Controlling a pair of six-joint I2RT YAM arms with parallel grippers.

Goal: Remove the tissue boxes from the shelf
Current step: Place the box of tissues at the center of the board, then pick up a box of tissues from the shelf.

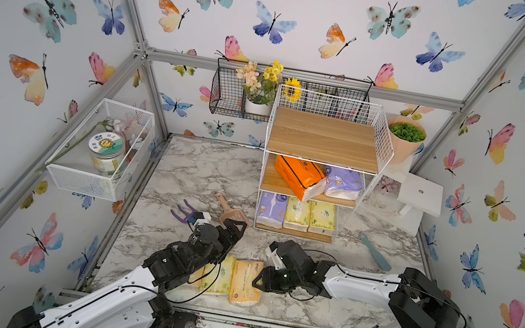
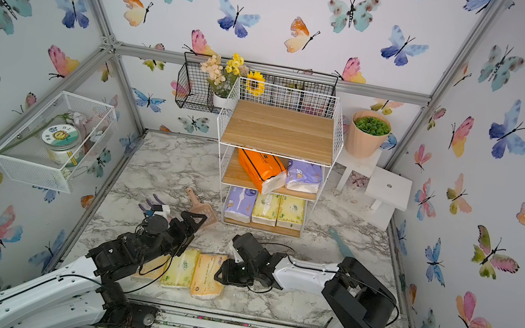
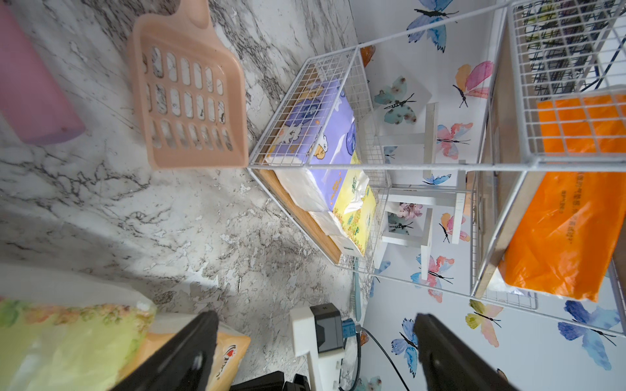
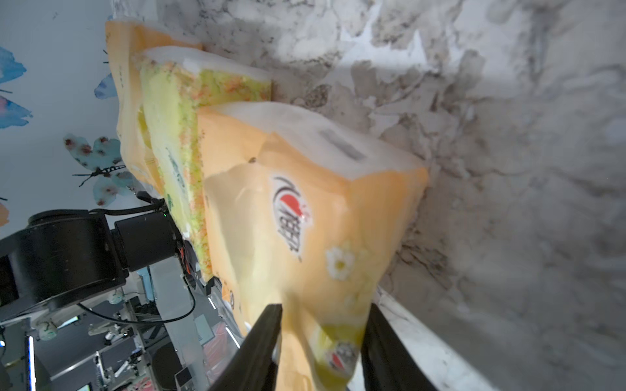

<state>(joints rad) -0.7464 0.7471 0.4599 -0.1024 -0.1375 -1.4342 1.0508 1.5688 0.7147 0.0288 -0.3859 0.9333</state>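
In a top view five tissue packs (image 1: 271, 209) sit on the shelf (image 1: 325, 139), the orange pack (image 1: 299, 177) jutting off its middle board, and three lie on the table (image 1: 186, 173). The left wrist view shows the left gripper (image 3: 315, 320) spread wide and empty. The right wrist view shows the right gripper (image 4: 321, 308) pinching one end of the peach pack (image 4: 305, 210).
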